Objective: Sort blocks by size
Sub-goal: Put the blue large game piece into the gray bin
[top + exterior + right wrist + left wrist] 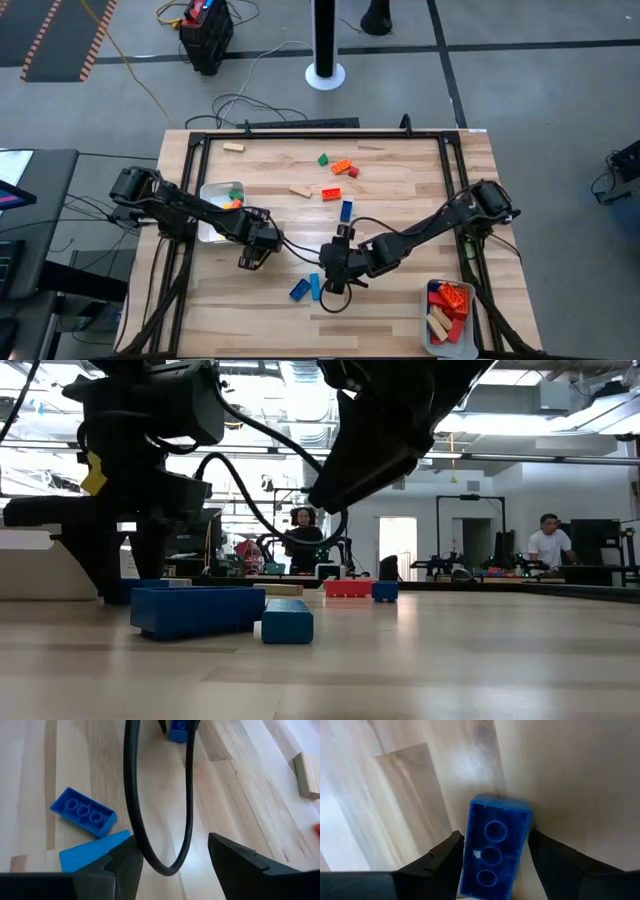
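I see a table (400, 300) of pale wood planks, grain and knots plain, with a smooth, faintly satin finish that picks up soft light. A dark matt metal frame (300, 133) runs round its edges. The blue brick (495, 845) under my left wrist camera is glossy moulded plastic, hollow side up with three round tubes. Two more blue bricks (82, 812) by the front edge have the same plastic sheen. The tan block (300, 190) near the middle looks like bare, matt wood. Both trays (212, 195) look like white plastic. The cable (150, 820) is smooth black rubber.
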`<state>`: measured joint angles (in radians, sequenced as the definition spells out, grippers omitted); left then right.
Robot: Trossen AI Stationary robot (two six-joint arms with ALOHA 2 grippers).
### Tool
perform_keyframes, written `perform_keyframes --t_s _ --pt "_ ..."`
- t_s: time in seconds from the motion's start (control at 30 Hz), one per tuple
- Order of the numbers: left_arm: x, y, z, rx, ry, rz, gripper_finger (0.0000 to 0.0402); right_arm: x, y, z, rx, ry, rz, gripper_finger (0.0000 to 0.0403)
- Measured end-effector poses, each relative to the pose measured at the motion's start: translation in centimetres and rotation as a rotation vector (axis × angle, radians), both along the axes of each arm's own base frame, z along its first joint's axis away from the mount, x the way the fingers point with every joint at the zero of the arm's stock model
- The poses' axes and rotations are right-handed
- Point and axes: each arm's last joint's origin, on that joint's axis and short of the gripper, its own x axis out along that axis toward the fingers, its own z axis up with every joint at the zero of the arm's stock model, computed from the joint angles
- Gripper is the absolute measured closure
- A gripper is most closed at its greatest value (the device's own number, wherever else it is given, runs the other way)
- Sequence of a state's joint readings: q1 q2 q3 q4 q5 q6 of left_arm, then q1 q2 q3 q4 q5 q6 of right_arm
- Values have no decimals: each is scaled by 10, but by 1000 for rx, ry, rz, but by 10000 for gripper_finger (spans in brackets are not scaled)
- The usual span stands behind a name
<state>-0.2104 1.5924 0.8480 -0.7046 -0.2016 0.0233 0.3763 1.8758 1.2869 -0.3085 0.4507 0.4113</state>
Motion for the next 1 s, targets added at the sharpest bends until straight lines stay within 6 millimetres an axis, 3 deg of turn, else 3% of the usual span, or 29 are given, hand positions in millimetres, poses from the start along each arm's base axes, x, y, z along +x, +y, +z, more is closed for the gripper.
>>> perform_keyframes --t_s 0.23,0.5,0.7,0.87,1.0 --pt "3 -1 -13 23 57 -32 185 -6 2 10 2 -12 -5 154" --pt "3 -1 -13 25 32 20 265 -32 16 36 -105 -64 -92 154" --pt "6 0 -13 41 -2 61 267 -53 27 33 -131 4 -142 154" --pt "4 1 4 40 -106 95 268 -71 35 27 -106 65 -206 154" --pt "7 2 37 16 -344 104 268 -76 43 26 -81 60 -218 154"
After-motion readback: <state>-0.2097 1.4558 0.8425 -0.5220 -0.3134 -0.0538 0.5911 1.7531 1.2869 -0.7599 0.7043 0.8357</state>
